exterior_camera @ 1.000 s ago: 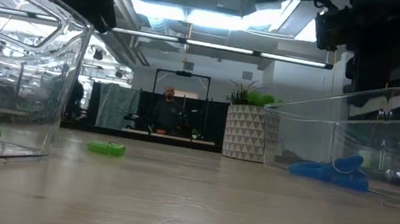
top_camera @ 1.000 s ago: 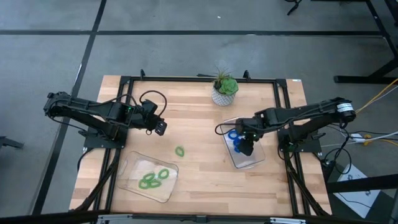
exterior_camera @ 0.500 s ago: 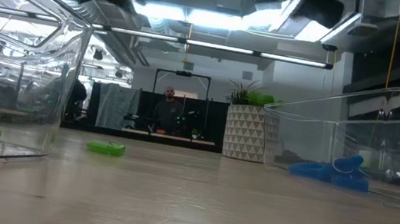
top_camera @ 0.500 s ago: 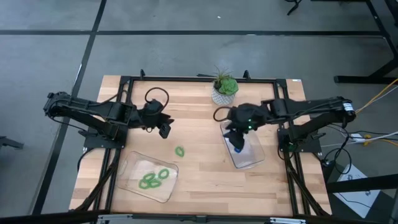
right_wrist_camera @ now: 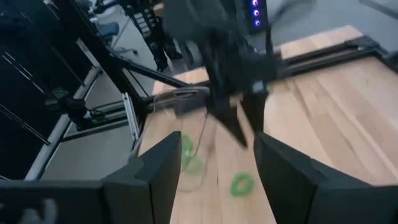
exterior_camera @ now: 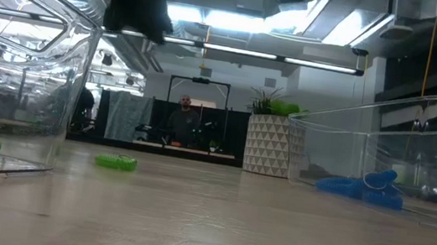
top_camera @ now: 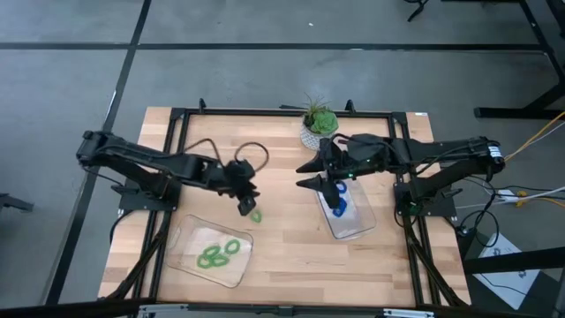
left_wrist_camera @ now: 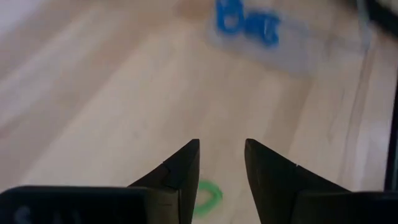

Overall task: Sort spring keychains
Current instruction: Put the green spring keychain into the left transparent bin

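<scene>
No text, label, brand, number or sign can be read on anything in any of the four views.

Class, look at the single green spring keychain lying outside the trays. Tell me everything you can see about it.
The loose green spring keychain is a small, light green coiled loop that looks like plastic. It lies flat on the bare wooden table, apart from both clear trays, between the tray of green keychains and the tray of blue ones. The left gripper is well above it, fingers open, not touching it. From table height it shows as a low flat ring.
</scene>
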### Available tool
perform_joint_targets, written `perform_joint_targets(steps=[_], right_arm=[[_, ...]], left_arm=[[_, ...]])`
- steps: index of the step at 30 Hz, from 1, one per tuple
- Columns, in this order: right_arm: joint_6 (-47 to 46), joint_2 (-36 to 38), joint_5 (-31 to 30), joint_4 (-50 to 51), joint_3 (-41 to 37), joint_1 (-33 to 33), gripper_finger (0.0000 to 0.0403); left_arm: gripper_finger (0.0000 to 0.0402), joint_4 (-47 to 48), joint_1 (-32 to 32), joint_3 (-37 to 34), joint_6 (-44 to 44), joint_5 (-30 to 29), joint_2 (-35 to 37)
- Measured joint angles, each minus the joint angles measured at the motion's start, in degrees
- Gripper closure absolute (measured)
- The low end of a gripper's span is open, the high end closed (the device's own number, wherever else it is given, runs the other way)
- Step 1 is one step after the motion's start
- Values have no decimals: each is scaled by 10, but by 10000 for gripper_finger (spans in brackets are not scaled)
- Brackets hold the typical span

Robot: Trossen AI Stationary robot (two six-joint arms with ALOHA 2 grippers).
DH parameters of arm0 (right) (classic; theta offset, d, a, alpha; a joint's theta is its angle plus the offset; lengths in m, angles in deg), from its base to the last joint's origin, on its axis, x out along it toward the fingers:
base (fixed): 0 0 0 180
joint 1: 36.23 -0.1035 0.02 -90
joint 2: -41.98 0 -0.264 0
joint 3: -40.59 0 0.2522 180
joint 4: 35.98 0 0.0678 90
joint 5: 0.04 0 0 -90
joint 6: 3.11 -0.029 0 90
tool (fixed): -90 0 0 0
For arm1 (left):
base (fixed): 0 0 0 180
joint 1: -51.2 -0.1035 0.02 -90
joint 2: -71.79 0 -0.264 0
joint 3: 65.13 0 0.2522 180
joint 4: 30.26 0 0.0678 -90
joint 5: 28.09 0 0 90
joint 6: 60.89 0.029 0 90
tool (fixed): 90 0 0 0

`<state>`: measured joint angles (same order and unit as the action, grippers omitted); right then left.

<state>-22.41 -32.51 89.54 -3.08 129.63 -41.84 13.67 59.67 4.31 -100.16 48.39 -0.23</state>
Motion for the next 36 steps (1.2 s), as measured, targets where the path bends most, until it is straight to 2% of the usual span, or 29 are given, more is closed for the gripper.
perform_joint_targets(steps=[3, 7, 20, 29, 36], right_arm=[[5, 0, 5, -12, 0, 0, 203], [3, 0, 5, -9, -1, 0, 203], [-16, 0, 6, -4, -6, 0, 203], [-15, 0, 6, -4, -6, 0, 203], [-15, 0, 6, -4, -6, 0, 203]], left_arm=[[279, -1, 0, 0, 21, 42, -38], [279, -1, 0, 0, 33, 68, -85], [279, -2, 0, 0, 82, 74, -202], [279, -3, 1, 0, 101, 106, -283], [279, 5, 2, 3, 101, 98, -311]])
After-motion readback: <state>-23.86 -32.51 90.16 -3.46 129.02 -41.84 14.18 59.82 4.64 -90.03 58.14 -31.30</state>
